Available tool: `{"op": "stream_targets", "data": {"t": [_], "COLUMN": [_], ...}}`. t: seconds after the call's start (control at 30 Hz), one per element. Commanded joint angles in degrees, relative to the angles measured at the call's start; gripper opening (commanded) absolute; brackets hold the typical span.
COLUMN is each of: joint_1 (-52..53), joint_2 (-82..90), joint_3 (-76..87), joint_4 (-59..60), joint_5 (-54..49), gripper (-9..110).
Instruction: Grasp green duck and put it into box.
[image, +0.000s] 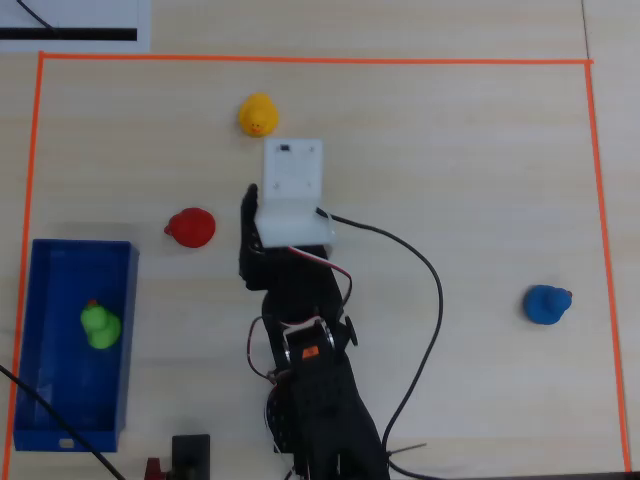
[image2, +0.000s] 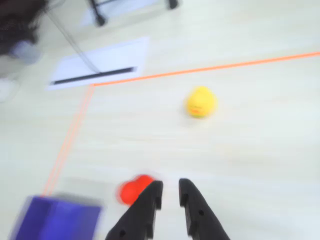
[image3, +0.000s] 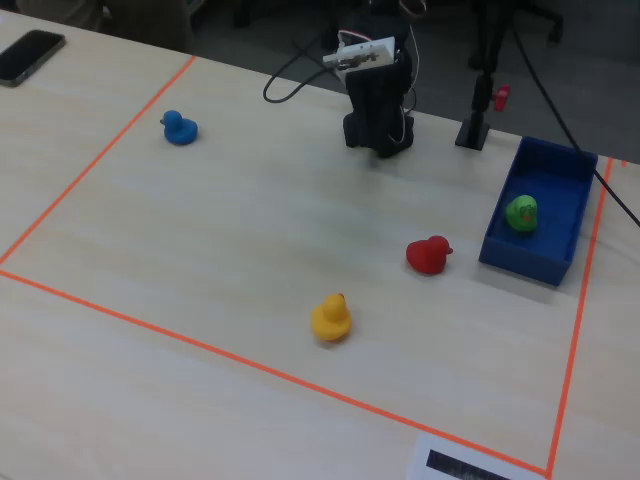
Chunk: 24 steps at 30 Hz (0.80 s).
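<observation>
The green duck (image: 100, 325) lies inside the blue box (image: 70, 400) at the table's left edge in the overhead view. In the fixed view the duck (image3: 521, 212) sits in the box (image3: 525, 262) at the right. My gripper (image2: 170, 186) is empty, its jaws a narrow gap apart, held above the table to the right of the box corner (image2: 57, 220). In the overhead view the gripper (image: 248, 205) is near the table's middle, well apart from the box. The arm (image3: 375, 100) is reaching forward from its base.
A red duck (image: 191, 227) sits just left of the fingertips (image2: 156, 187). A yellow duck (image: 258, 114) is ahead of the gripper and a blue duck (image: 547, 304) is far right. Orange tape (image: 300, 60) borders the work area. A cable (image: 430, 290) trails from the arm.
</observation>
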Motion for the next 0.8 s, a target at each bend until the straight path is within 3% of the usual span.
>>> {"op": "stream_targets", "data": {"t": [0.0,0.17,0.43,0.77], "joint_1": [6.3,10.2,6.4,9.0], "joint_2": [20.1,20.1,20.2,20.2], "joint_3": [22.0,35.1,36.4,36.4], "joint_4": [-2.0,-6.2,27.0,27.5], "joint_5": [-0.8,-1.9,-9.0,-7.7], "gripper": [0,0,0,2]}}
